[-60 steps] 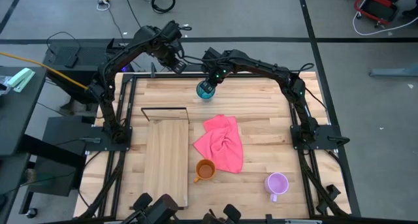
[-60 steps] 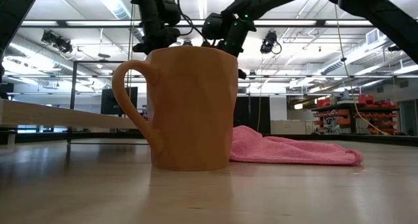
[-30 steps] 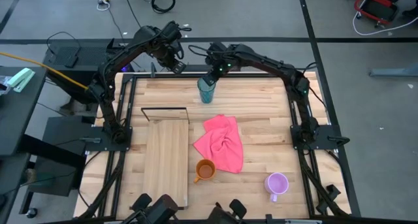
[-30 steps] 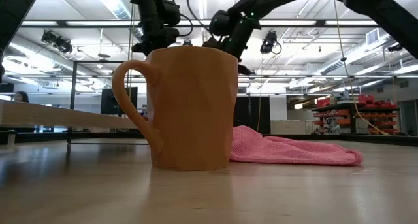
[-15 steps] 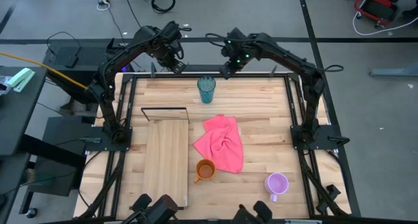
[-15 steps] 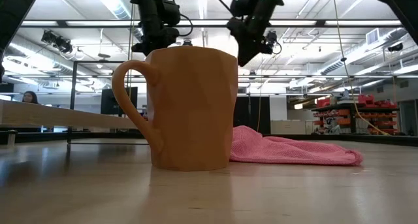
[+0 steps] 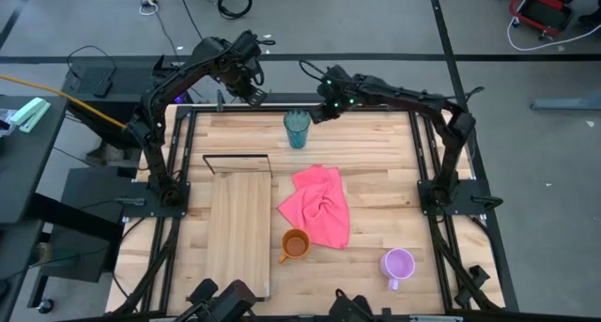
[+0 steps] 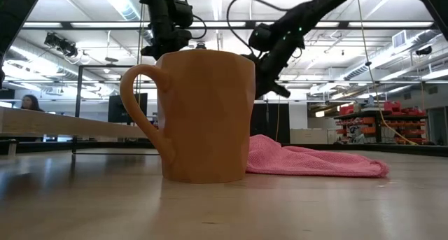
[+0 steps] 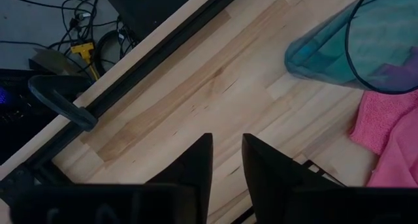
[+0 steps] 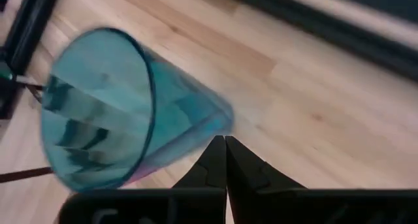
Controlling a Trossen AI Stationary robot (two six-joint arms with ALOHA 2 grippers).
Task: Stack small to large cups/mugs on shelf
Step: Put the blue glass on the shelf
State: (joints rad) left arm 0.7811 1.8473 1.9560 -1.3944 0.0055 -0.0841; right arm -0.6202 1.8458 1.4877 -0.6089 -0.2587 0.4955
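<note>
- The right gripper (image 7: 324, 109) has let go of the tumbler (image 7: 297, 129) and moved away from it. Two seconds ago it was right over the tumbler; now it hangs just beside it, near the far edge of the table (image 7: 376, 172).
- In the right wrist view its fingers (image 10: 225, 162) are pressed together, with nothing between them. The tumbler (image 10: 117, 136) stands free in front of them.
- The tumbler is now upright at the far middle of the table, beyond the pink cloth (image 7: 317, 205). It is not on the shelf (image 7: 238, 223).
- The left gripper (image 7: 252, 87) has stayed at the far edge, a little to the left of the tumbler. Its fingers (image 9: 196, 168) are a small gap apart and hold nothing.
- The orange mug (image 7: 294, 245) stands near the front, between the shelf and the cloth. The purple mug (image 7: 397, 264) is at the front right. Neither has moved.
- My judgement: the tumbler was only set upright, so the stacking has not really started. No cup is on the shelf, and all three are apart from each other.
</note>
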